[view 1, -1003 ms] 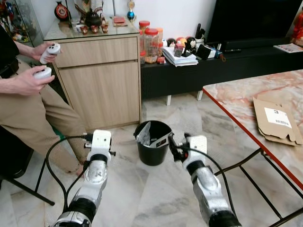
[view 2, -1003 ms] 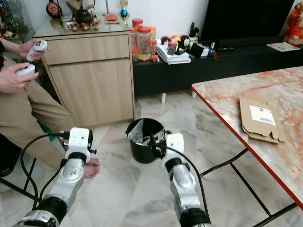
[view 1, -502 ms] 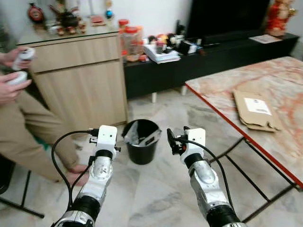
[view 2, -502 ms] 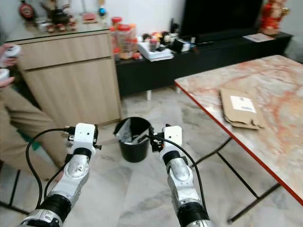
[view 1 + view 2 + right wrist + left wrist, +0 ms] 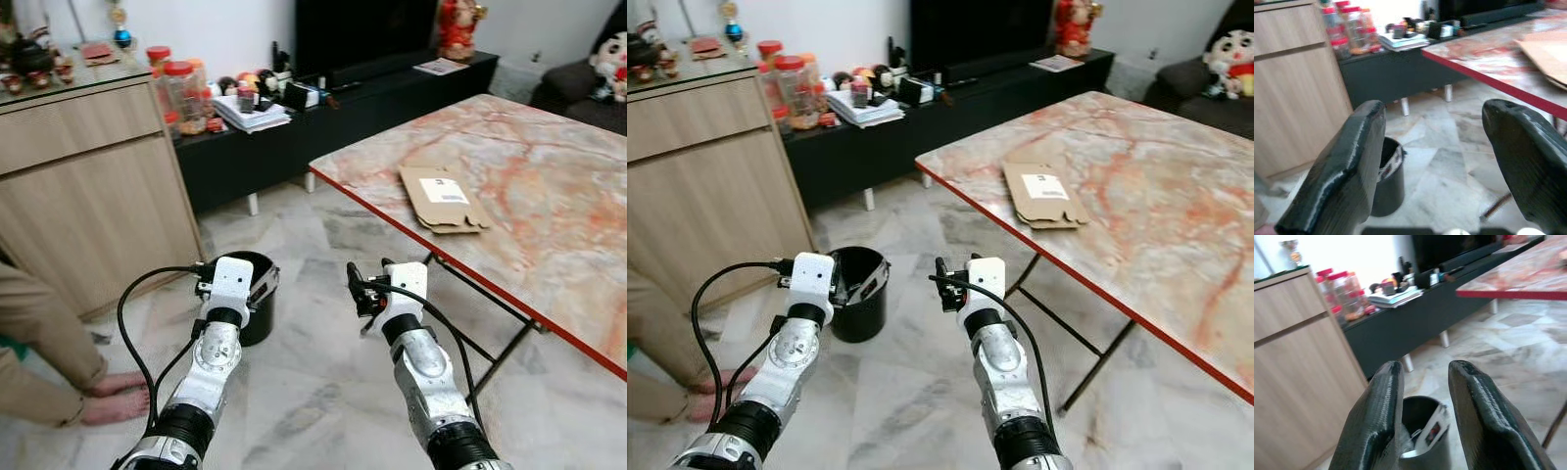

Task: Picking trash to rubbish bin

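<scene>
A black rubbish bin (image 5: 257, 315) stands on the marble floor, partly hidden behind my left wrist. Crumpled paper and a packet (image 5: 1431, 430) lie inside it. My left gripper (image 5: 1426, 369) hangs just above and short of the bin, its fingers a little apart with nothing between them. My right gripper (image 5: 1436, 107) is held out over bare floor to the right of the bin (image 5: 1387, 181), wide open and holding nothing. A flattened brown cardboard packet (image 5: 441, 196) with a white label lies near the edge of the table.
The red-edged marble table (image 5: 558, 225) fills the right side, its black legs (image 5: 495, 348) slanting to the floor. A wooden cabinet (image 5: 88, 186) and a low black TV bench (image 5: 323, 108) line the far wall. A person's bare feet (image 5: 113, 397) rest at the left.
The camera has swung right: the bin has slid to the left of the picture, the table takes up more of it, and the person's hands have left it. Both arms have moved and risen a little.
</scene>
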